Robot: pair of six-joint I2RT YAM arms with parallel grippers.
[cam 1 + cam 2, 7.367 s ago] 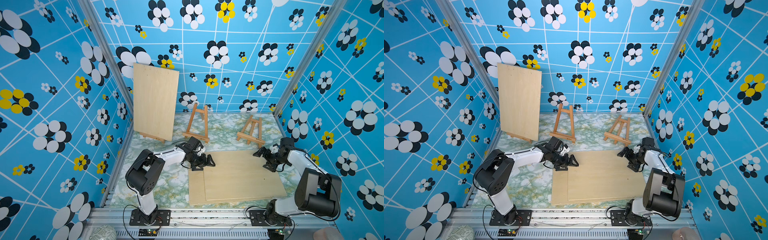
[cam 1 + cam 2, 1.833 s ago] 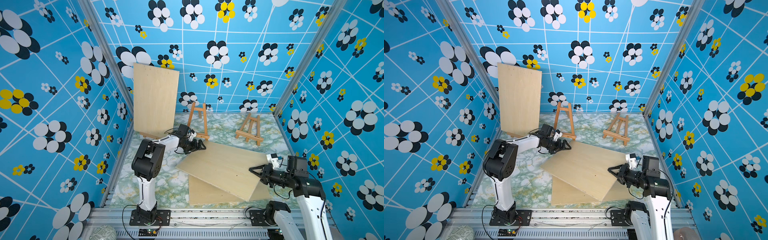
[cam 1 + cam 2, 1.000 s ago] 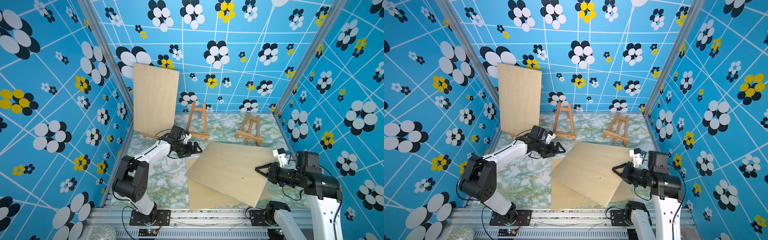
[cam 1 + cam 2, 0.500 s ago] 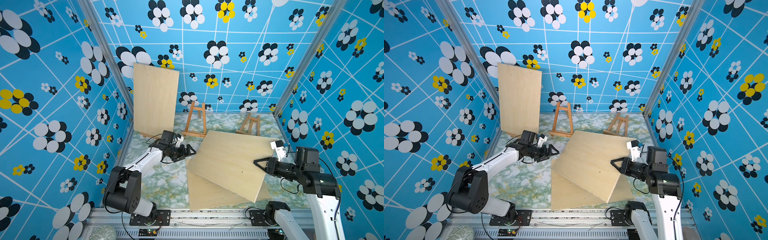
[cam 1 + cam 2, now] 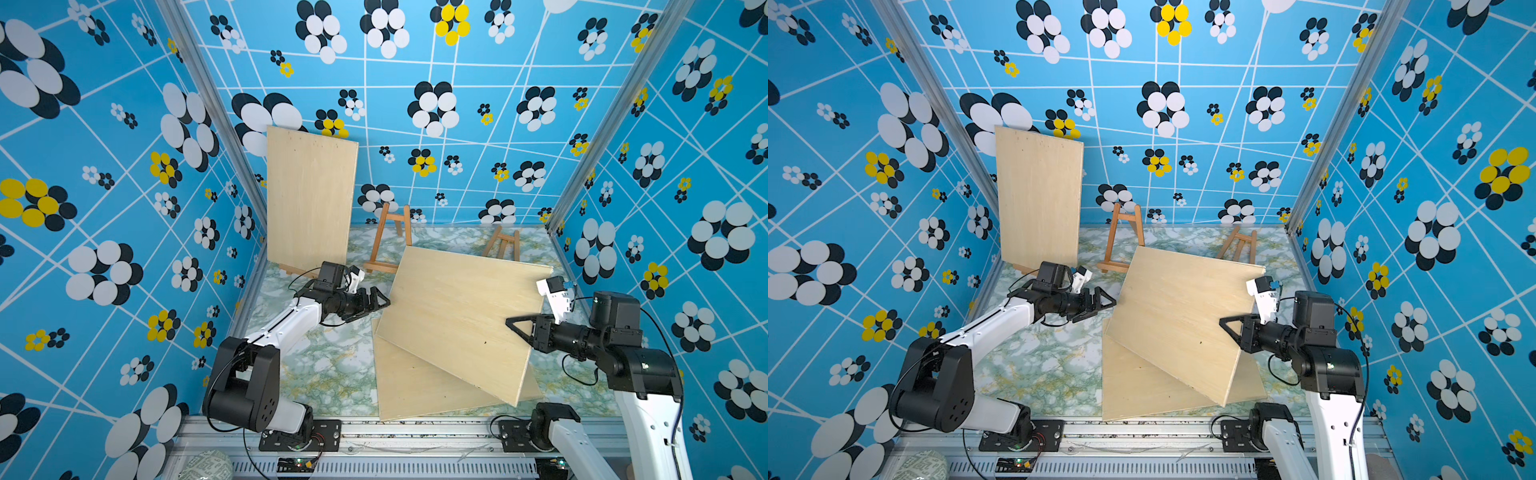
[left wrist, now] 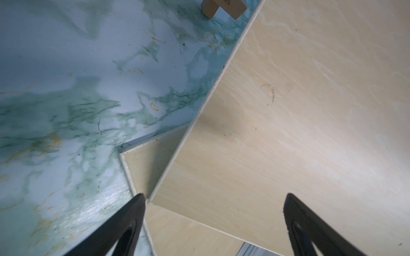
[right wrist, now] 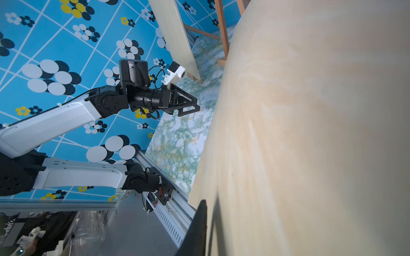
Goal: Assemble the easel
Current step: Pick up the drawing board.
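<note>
In both top views the left gripper [image 5: 376, 306], fingers spread wide and empty, has backed off to just left of the raised board [image 5: 461, 320], which has tipped steeper over the last second. Behind the board's far edge stand the tall easel [image 5: 388, 245] and the short easel [image 5: 505, 245], both bare. At the board's right edge the right gripper [image 5: 513, 327] is clamped on it, so that arm alone carries it; seating remains.
</note>
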